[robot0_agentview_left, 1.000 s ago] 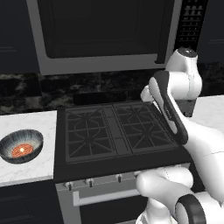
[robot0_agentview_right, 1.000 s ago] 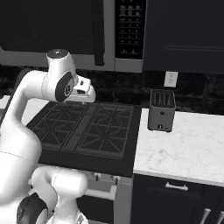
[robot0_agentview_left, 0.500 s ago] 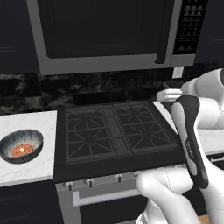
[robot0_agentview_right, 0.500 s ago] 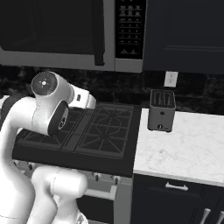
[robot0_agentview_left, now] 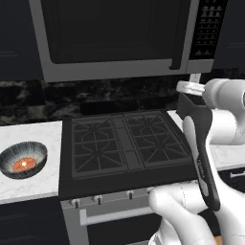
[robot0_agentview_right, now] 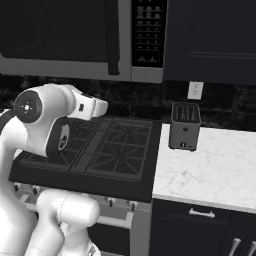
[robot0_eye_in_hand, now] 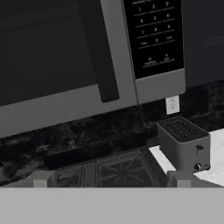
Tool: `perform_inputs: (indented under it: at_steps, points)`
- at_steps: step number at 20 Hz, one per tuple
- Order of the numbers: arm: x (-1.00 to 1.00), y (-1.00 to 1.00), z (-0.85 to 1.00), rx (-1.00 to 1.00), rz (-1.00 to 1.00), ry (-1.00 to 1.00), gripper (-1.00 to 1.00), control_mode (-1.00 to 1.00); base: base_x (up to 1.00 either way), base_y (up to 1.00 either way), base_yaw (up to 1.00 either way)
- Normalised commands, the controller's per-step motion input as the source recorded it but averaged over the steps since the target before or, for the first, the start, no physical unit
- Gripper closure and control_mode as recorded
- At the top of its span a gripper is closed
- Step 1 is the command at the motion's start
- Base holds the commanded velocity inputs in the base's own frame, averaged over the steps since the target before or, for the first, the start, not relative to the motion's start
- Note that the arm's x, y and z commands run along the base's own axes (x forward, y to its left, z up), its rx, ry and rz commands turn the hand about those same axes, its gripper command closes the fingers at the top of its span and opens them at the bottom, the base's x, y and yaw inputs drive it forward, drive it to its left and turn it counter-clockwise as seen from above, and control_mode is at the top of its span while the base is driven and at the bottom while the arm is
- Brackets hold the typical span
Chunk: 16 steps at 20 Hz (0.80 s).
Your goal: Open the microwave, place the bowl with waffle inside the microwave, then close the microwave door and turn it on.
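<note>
Three views: two cameras are looking over the robot's base, one is looking along its hand
Microwave: the microwave [robot0_agentview_left: 119,40] is hanging above the stove [robot0_agentview_left: 122,143], its silver-grey frame running along the bottom of the front
Microwave door: the microwave door [robot0_agentview_left: 107,28] is sitting shut, its black glass flush in the frame, with the dark vertical handle bar [robot0_eye_in_hand: 98,52] standing at its right edge
Button panel: the tall narrow black button panel [robot0_eye_in_hand: 153,35] is sitting just right of the handle bar
Bowl: the bowl [robot0_agentview_left: 23,159] is resting on the pale marble counter [robot0_agentview_left: 28,139] to the left of the stove, well apart from the arm
Waffle: the waffle [robot0_agentview_left: 24,164] is lying as an orange-red disc in the bowl's centre
Arm: the white arm [robot0_agentview_left: 210,143] is rising over the right side of the stove, below the microwave and touching nothing
Claw: the gripper [robot0_eye_in_hand: 111,179] is standing with its jaws spread wide and nothing between them, its two pale fingertips [robot0_eye_in_hand: 40,179] showing far apart at the bottom of the hand view, pointing toward the lower right corner of the microwave
Toaster: the dark grey toaster [robot0_agentview_right: 184,126] is standing on the right-hand counter [robot0_agentview_right: 210,170] just beside the stove, below a wall outlet [robot0_agentview_right: 195,90]
</note>
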Motion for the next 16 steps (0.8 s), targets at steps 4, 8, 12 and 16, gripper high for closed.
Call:
perform_inputs:
  at_steps: [4,8,12,16]
  points:
    - [0.07,0.0,0.99,0.0,-0.04,-0.15,-1.0,-1.0,0.0,0.0,0.0]
    - [0.08,-0.24,0.98,0.0,0.0,-0.02,-1.0,-1.0,0.0,0.0,0.0]
    - [0.01,-0.59,0.54,0.0,0.07,0.0,-1.0,-1.0,0.0,0.0,0.0]
    - [0.04,-0.05,-0.02,0.0,0.03,-0.01,-1.0,-1.0,0.0,0.0,0.0]
